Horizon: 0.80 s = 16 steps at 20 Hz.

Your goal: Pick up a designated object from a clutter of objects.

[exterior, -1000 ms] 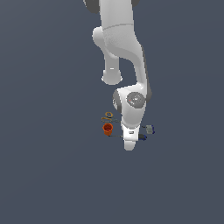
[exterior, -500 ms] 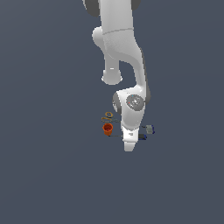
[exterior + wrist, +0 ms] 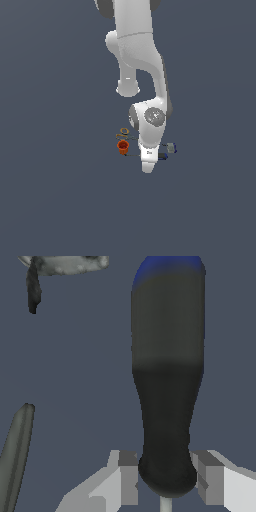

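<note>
Claw (image 3: 166,483) is closed, its 2 fingers gripping the screwdriver (image 3: 167,376) handle's narrow end on the counter (image 3: 60,190); I'd lift straight up clear of the orange cup (image 3: 123,145).

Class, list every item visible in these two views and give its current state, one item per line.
Black and dark-blue handled screwdriver: lying flat, handle between the pincer fingers.
Pincer: closed, gripping the handle's end.
Small orange cup: upright, untouched.
Tan ring: lying flat.
Grey-and-blue block: resting, untouched.

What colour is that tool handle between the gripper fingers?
The slim screwdriver's handle is black with a dark-blue end, clearest in the wrist view.
</note>
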### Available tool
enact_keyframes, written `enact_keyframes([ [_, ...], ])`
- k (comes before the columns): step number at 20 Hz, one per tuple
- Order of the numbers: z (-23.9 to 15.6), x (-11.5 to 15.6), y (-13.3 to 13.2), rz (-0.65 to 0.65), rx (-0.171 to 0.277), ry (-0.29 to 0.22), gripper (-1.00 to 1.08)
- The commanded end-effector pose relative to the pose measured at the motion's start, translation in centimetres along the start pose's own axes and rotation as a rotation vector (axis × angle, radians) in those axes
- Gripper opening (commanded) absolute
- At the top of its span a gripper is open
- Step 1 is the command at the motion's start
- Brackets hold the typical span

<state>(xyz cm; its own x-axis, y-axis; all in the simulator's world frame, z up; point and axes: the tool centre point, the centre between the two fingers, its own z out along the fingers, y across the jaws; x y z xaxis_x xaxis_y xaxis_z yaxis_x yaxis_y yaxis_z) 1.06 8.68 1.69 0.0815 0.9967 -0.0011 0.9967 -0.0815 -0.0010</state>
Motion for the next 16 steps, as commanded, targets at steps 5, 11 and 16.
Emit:
enact_keyframes([
  [5, -1.8, 0.5, -0.4, -0.001, -0.001, -0.001, -1.00],
  [11, -5.4, 1.5, -1.2, -0.002, -0.001, -0.003, -1.00],
  [16, -9.7, 2.7, -2.2, -0.003, 0.000, -0.004, -1.00],
])
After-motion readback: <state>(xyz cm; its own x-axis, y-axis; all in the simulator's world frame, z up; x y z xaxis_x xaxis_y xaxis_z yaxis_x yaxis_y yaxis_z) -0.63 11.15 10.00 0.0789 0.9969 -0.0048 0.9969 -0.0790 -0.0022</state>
